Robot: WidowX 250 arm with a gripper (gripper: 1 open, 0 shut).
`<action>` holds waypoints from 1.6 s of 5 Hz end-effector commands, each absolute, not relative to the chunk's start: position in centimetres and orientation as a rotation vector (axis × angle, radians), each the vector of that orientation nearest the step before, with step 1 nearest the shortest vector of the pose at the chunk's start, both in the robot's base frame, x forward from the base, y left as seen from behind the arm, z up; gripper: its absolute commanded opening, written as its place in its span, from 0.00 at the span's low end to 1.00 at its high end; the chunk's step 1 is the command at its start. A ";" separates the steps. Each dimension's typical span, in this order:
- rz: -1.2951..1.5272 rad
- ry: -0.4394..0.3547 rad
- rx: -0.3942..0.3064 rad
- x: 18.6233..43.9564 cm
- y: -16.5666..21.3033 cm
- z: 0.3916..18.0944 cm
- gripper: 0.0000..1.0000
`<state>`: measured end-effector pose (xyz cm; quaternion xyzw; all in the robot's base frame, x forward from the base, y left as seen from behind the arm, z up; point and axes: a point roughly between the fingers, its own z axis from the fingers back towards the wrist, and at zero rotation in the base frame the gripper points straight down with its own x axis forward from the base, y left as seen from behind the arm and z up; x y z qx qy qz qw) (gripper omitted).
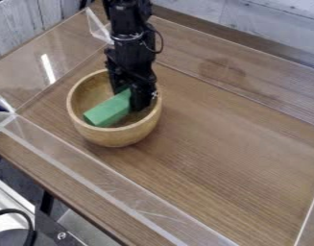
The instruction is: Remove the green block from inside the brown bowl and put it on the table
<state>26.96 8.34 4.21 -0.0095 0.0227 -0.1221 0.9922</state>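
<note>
The brown bowl (pixel 84 130) sits left of centre on the table (pixel 210 163). Inside it lies the green block (pixel 108 111), tilted, its far end raised between my fingers. My black gripper (pixel 133 94) points straight down into the bowl's far side and is shut on the block's upper end. The block's lower end still rests near the bowl's floor. The fingertips are partly hidden behind the block and the bowl rim.
Clear acrylic walls (pixel 69 183) run round the table's edges, one close to the bowl on the left and front. Open wood-grain surface lies to the right and in front of the bowl.
</note>
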 end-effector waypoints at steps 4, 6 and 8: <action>-0.347 -0.061 0.013 28.3 4.4 11.8 0.00; -0.399 -0.055 -0.029 29.0 0.0 11.4 0.00; -0.369 -0.002 -0.042 28.7 -2.0 9.9 0.00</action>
